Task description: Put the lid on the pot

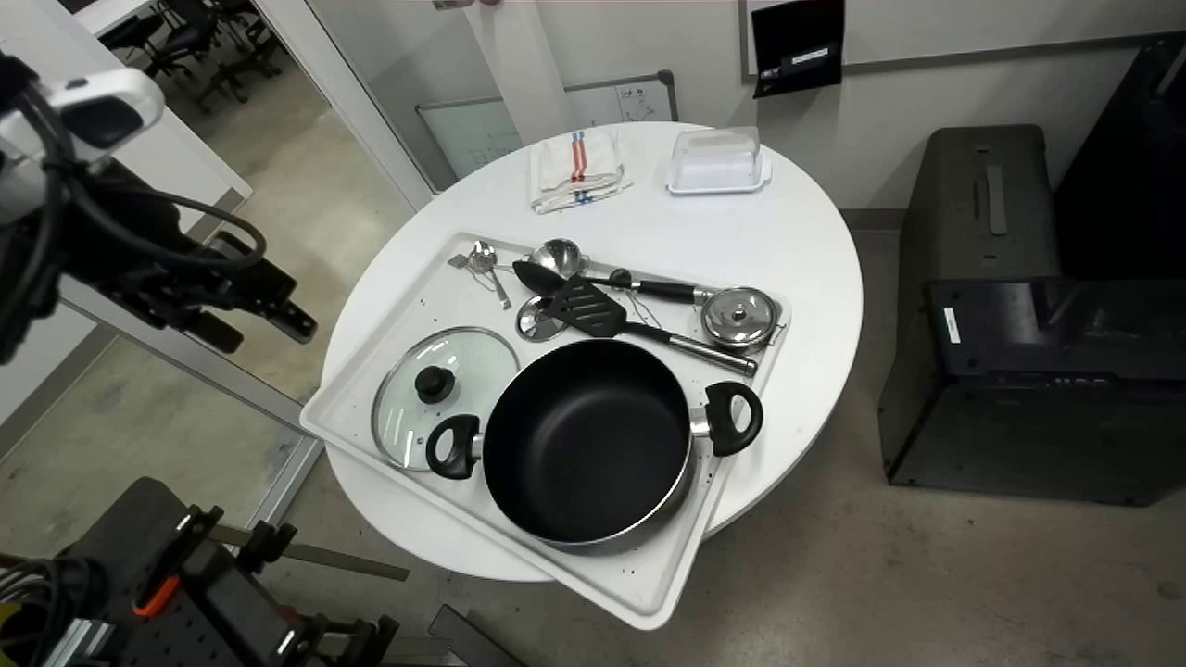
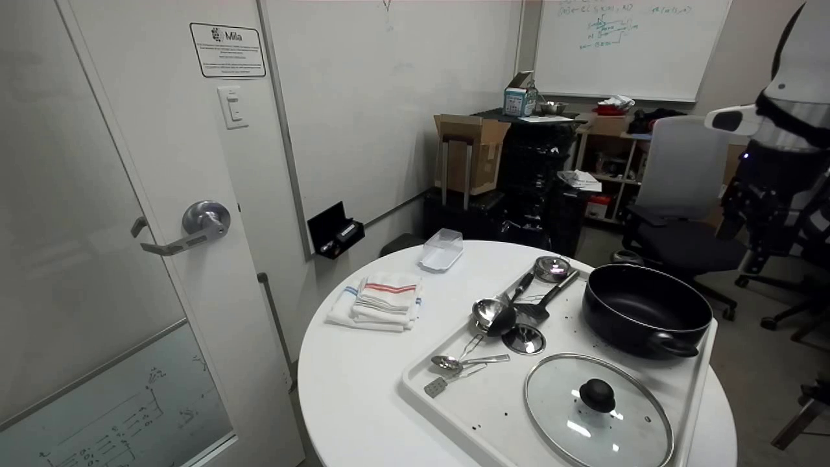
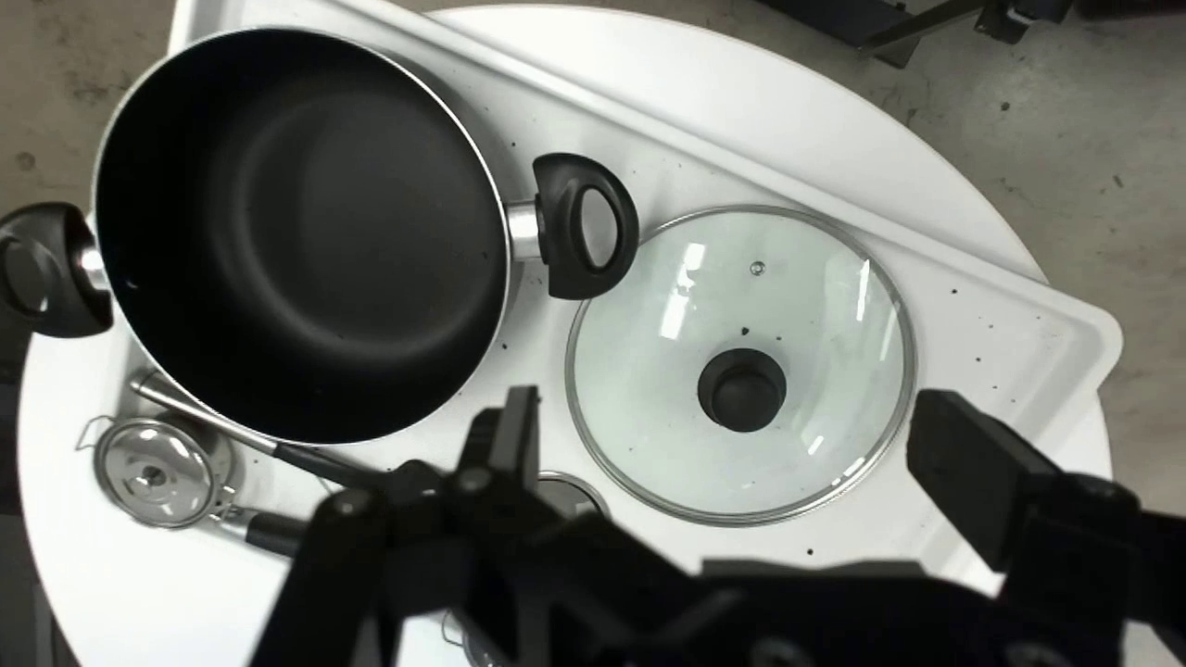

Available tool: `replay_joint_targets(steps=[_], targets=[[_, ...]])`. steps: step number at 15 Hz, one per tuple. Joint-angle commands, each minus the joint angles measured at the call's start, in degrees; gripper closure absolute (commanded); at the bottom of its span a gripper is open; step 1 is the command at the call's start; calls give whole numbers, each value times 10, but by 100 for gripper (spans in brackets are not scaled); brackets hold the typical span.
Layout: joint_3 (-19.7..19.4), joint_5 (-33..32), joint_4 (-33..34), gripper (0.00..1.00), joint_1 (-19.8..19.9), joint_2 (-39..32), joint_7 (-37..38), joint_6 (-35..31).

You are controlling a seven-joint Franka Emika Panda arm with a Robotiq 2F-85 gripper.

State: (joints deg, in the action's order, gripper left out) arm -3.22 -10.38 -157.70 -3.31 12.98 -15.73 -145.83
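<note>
Jaws on the black two-finger gripper (image 3: 725,417) are pretty wide apart with nothing in them. Round clear glass lid (image 2: 593,425) with a black knob (image 2: 597,393) is lying knob-up on the white rectangular tray (image 1: 644,584), right next to the wide black pot (image 1: 588,440) with loop handles (image 3: 561,232). In the wrist view one handle overlaps the lid's edge, can't tell if they touch.

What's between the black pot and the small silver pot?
The slotted spatula's handle runs between the black pot and silver pot; all three views show it.
</note>
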Motion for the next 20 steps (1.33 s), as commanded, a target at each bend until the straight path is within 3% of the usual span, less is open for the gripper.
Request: replay_joint_targets(steps=[1, 6, 13, 20], targets=[[29, -7, 29, 0, -4, -90, 6, -50], [57, -98, 65, 0, -1, -195, 62, -108], [29, -230, 139, 0, -34, -321, 141, -163], [29, -238, 229, 0, -60, -450, 145, -183]])
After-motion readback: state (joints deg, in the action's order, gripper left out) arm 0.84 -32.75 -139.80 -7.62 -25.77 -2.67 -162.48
